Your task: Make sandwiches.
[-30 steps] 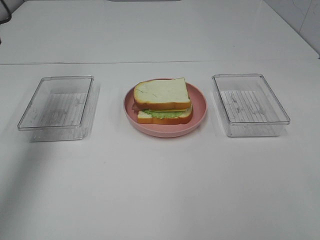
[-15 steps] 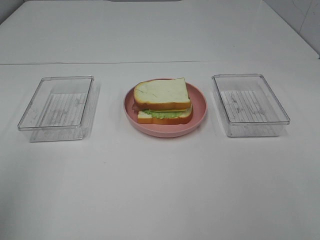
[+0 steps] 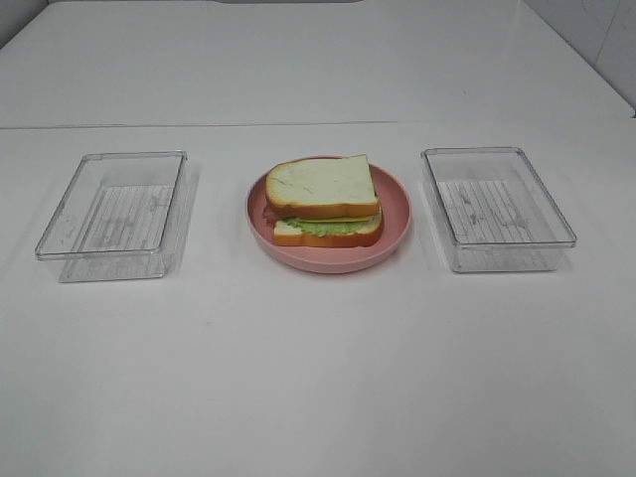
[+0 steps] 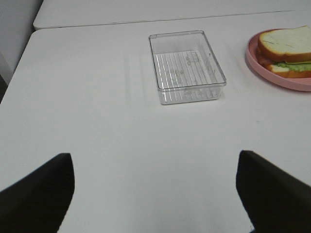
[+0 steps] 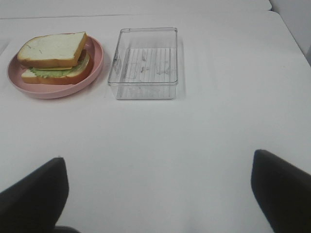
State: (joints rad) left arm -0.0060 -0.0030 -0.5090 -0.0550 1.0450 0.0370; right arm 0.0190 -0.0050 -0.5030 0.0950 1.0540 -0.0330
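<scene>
The sandwich (image 3: 324, 202) sits fully stacked on the pink plate (image 3: 395, 221) between two clear trays, so I judge the job all but done, and my left gripper (image 4: 155, 194) and right gripper (image 5: 160, 194) are spread wide, holding nothing, well back from the plate.

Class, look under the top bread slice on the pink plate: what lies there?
Under the top slice: yellow cheese, green lettuce, then the bottom slice. Anything deeper in the middle is covered.
</scene>
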